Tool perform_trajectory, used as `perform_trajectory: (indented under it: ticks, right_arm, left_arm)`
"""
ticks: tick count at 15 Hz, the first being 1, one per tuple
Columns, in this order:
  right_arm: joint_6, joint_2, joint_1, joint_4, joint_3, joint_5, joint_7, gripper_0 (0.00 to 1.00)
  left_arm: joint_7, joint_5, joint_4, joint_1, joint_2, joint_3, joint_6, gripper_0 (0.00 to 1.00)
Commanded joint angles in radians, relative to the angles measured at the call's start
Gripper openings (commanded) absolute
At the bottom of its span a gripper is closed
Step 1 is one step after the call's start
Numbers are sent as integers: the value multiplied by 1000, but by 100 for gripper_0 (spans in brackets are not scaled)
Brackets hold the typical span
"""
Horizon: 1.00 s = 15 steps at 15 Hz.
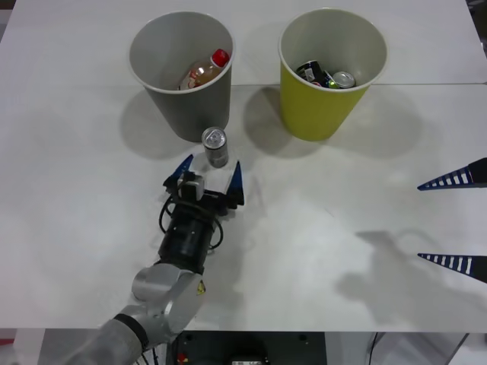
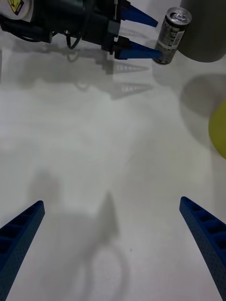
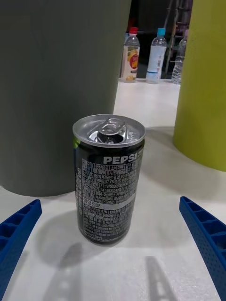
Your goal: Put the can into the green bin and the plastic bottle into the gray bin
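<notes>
**Left jaws open around the standing can**

The can (image 1: 215, 146) stands upright on the table (image 1: 319, 228), just near of the gray bin (image 1: 181, 72), its long axis vertical. The left gripper (image 1: 211, 173) sits just near of it, jaws spread wide either side, not touching. Dark printed sides, shiny pull-tab top. The right gripper (image 1: 455, 220) waits open, far right.
</notes>
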Motion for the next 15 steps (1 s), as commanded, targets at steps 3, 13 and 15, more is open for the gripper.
perform_trajectory:
  ticks: [3,13,15]
  right_arm:
    - [0,0,0,0,0,0,0,100]
    - [0,0,0,0,0,0,0,100]
    - [0,0,0,0,0,0,0,100]
  left_arm:
    - [-39,65,32,-40,-16,0,14,100]
    - [-19,83,138,-137,-16,0,11,100]
    - [-19,83,138,-144,-16,0,-3,100]
